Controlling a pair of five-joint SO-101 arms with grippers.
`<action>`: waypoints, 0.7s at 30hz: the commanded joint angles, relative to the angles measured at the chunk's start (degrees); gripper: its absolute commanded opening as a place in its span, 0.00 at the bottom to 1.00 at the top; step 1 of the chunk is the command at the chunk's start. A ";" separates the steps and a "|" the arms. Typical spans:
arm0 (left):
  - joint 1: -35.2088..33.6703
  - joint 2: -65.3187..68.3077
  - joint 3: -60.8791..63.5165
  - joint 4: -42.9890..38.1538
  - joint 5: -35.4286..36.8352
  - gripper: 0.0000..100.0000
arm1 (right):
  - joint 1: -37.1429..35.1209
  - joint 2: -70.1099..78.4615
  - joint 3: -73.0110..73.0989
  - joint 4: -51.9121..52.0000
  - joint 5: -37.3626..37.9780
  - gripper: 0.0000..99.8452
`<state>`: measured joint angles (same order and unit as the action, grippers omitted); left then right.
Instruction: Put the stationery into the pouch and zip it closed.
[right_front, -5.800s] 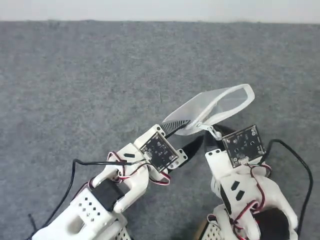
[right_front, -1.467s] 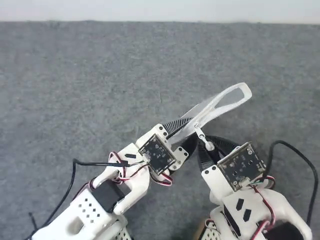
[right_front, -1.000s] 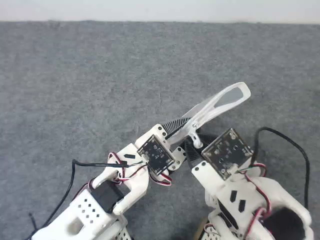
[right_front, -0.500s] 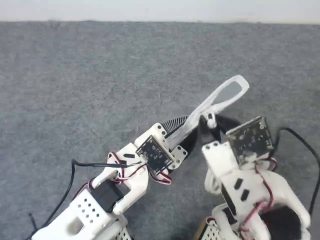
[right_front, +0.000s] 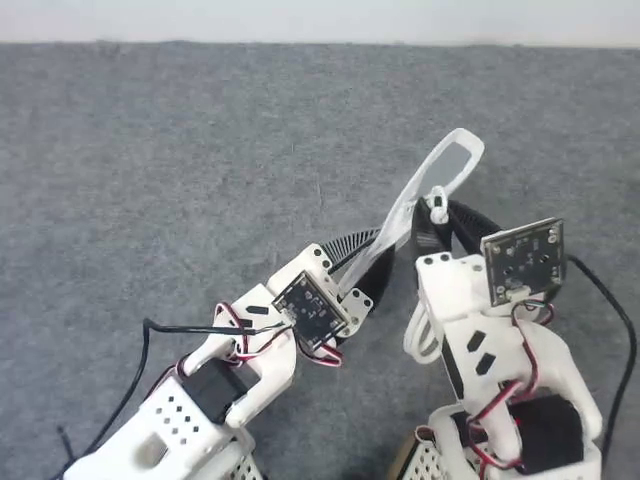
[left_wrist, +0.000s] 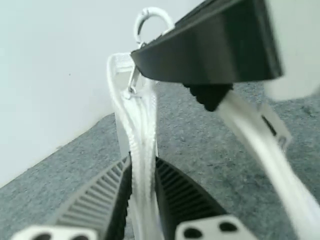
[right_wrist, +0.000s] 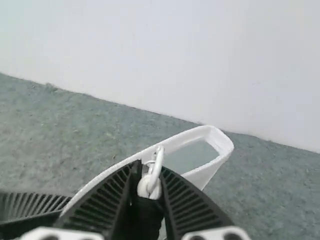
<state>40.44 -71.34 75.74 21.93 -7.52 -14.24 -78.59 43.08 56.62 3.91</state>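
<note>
You had the pouch (right_front: 402, 210) held up off the table (right_front: 150, 150) between both hands. The left hand (right_front: 360, 275) was clamped shut on its near end, and the right hand (right_front: 437, 212) was pinched tight on the zip pull (right_wrist: 151, 176), close to the far end. Beyond the pull the mouth gaped only in a small loop, so I judged the zipping nearly done (what lay inside could not be made out).

The likeliest trouble was the pull slipping. It was a small ring caught between ribbed pads, and a sideways tug instead of one along the teeth could have twisted it free. A hard pull the other way could have dragged the thin pouch out of your left hand, since only a narrow edge sat in that grip. The pouch would then have dropped, with its last stretch unclosed. The slack, floppy fabric might also have bunched into the slider and jammed it short of the end.

Around the work there was the pale wall (right_wrist: 150, 50) behind, a black cable (right_front: 150, 335) trailing by the left arm, and another cable (right_front: 600, 300) looping beside the right arm, which could have snagged on a wide swing. What stood in the way, as I read it, was the right hand's own finger (left_wrist: 210, 45), crossing close over the pouch.
</note>
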 joint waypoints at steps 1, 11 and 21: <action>0.00 -0.44 0.92 -0.09 -0.70 0.01 | 4.26 0.66 -0.09 -4.18 -0.62 0.01; 0.00 -0.44 0.92 -0.09 -0.70 0.01 | 5.58 0.66 1.58 -7.43 -0.44 0.01; 0.00 -0.44 0.92 -0.09 -0.70 0.01 | 9.27 0.66 6.77 -14.37 -0.62 0.01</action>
<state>40.53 -71.34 75.91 21.85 -7.87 -8.09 -78.15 50.81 44.75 3.91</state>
